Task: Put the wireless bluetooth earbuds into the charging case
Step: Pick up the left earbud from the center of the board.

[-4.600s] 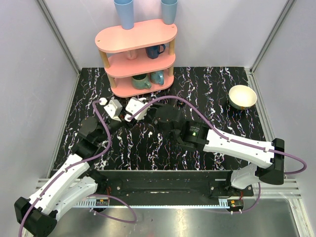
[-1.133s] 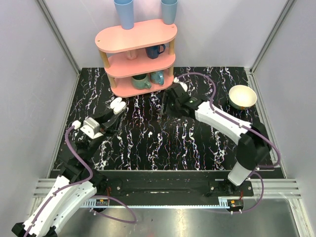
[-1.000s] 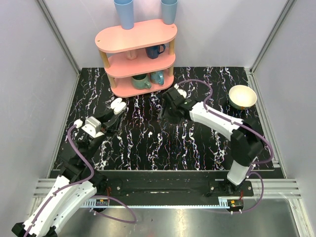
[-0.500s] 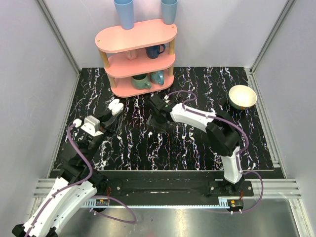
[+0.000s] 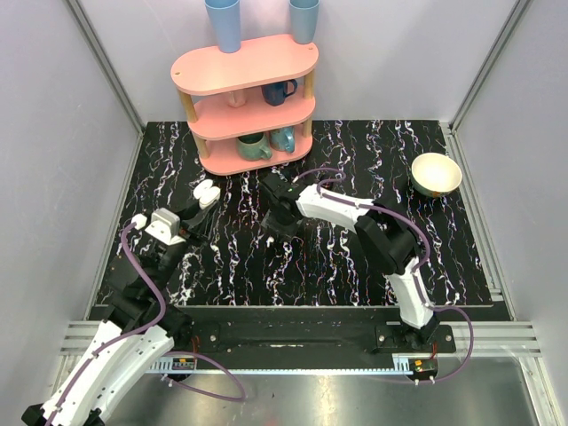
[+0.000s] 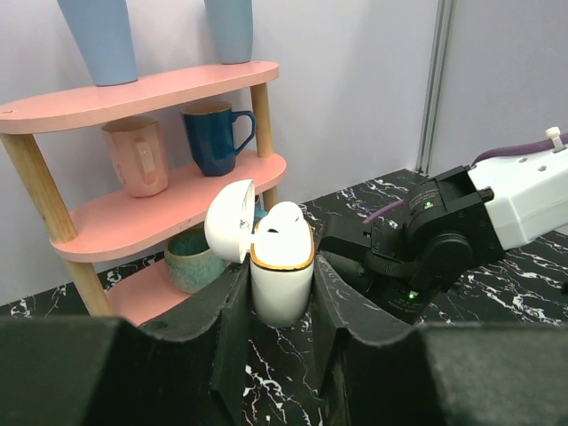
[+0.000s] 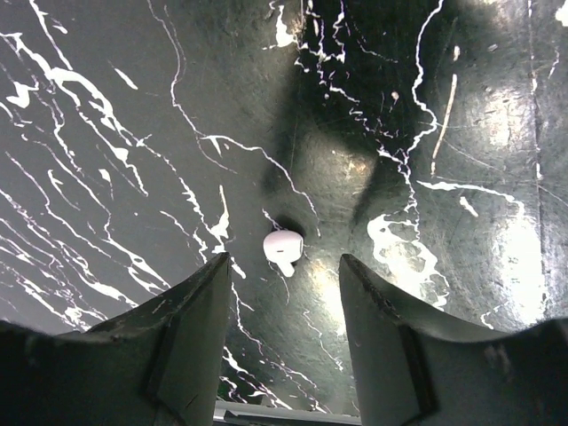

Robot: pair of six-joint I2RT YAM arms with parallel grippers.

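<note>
left gripper (image 6: pixel 278 306): clamped on upright charging case (image 6: pixel 282 277), lid flipped open | second earbud (image 6: pixel 286 218): seated in case mouth | right gripper (image 7: pixel 284 275): jaws apart, low over table (image 7: pixel 106 106) | earbud (image 7: pixel 282 247): lying on table between the fingers, touching neither

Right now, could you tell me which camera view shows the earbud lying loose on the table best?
The right wrist view: the earbud lies uncovered on the dark table, centred and close. In the top external view it is only a tiny white spot beside the right hand. The left wrist view shows the charging case, not this earbud.
</note>
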